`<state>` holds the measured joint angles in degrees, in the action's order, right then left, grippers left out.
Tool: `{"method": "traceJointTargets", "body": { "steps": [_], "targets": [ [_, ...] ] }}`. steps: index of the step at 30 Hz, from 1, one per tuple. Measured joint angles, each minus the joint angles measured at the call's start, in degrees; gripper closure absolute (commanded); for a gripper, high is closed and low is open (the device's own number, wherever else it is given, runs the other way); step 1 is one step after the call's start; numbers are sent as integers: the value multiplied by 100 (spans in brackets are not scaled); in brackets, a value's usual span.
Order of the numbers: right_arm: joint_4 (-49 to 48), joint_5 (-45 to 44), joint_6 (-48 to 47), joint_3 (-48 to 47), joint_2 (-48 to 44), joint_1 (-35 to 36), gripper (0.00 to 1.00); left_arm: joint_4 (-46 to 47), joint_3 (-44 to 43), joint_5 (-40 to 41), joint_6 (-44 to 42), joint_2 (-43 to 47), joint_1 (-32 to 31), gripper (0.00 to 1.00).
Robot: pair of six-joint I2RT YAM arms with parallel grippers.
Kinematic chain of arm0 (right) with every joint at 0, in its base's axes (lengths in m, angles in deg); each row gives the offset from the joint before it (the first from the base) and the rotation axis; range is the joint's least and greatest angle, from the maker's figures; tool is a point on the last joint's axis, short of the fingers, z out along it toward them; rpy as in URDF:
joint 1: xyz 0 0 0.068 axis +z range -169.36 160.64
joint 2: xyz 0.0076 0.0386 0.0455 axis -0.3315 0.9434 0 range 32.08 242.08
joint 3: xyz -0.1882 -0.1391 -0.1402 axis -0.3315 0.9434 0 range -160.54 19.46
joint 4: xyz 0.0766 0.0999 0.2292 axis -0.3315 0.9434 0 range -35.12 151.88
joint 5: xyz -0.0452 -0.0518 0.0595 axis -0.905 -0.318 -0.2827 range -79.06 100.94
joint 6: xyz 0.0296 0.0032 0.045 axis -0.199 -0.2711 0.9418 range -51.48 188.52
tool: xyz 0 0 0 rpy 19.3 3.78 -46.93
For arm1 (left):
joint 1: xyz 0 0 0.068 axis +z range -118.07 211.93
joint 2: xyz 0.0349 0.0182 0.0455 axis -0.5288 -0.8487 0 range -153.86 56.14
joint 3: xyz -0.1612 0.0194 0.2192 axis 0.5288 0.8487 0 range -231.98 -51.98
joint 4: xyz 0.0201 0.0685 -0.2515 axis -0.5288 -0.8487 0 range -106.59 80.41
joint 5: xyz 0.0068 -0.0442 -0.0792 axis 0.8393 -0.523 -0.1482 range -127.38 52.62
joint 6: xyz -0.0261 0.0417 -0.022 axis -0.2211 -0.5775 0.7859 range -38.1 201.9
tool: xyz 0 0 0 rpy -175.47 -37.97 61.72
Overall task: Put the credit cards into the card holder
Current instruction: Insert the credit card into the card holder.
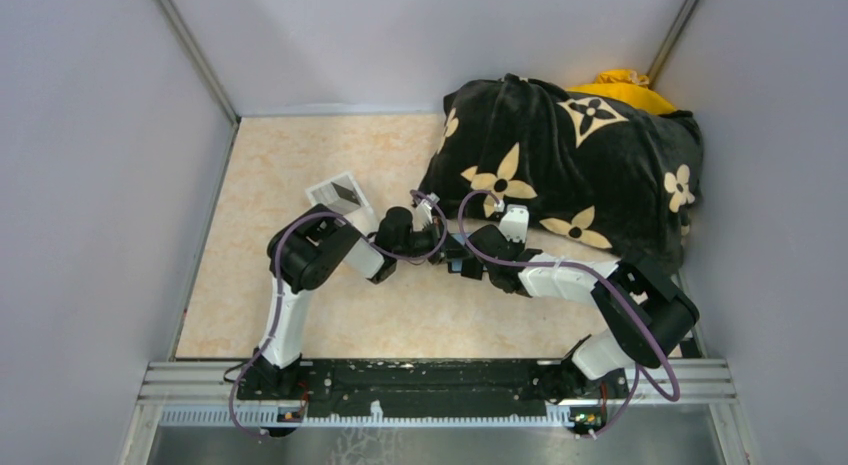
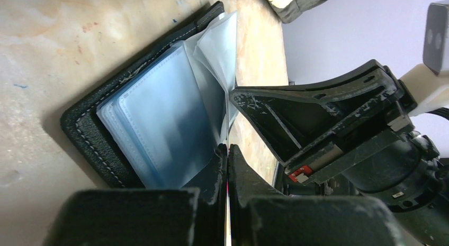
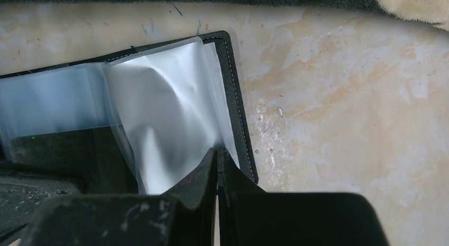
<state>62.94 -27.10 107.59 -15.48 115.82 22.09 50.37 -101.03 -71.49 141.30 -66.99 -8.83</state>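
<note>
The black stitched folding card holder (image 2: 90, 130) lies open on the beige marbled worktop (image 3: 344, 114), its clear plastic sleeves (image 2: 164, 114) fanned upward. The left tool (image 2: 227, 156) is closed on a sleeve edge. The right tool (image 3: 217, 161) pinches another sleeve (translucent, creased). A black flower-patterned cushion (image 1: 570, 165) lies beyond.

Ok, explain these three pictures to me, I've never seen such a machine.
It is two robot arms bolted at a table's near edge, each ending in a two-finger gripper. The overhead picture looks down on both. The other two come from cameras on the wrists. On the table lie an open black card holder with clear sleeves, a pale tray and a flowered cushion. The left gripper and right gripper are each shut, apparently pinching a sleeve. No card shows.
</note>
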Motion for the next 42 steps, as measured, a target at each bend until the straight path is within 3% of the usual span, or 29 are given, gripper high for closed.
{"method": "traceJointTargets", "body": {
  "steps": [21, 32, 42],
  "targets": [
    [-37, 15, 4, 2, 0, -2, 100, -911, -767, 317, -476, -127, 42, 100],
    [-31, 15, 15, 0, 0, -2, 100, -1958, -1231, -393, -1266, -142, 533, 100],
    [-26, 13, 15, -2, 4, -2, 100, -3246, -2216, -960, -2118, -393, 710, 100]
  ]
}}
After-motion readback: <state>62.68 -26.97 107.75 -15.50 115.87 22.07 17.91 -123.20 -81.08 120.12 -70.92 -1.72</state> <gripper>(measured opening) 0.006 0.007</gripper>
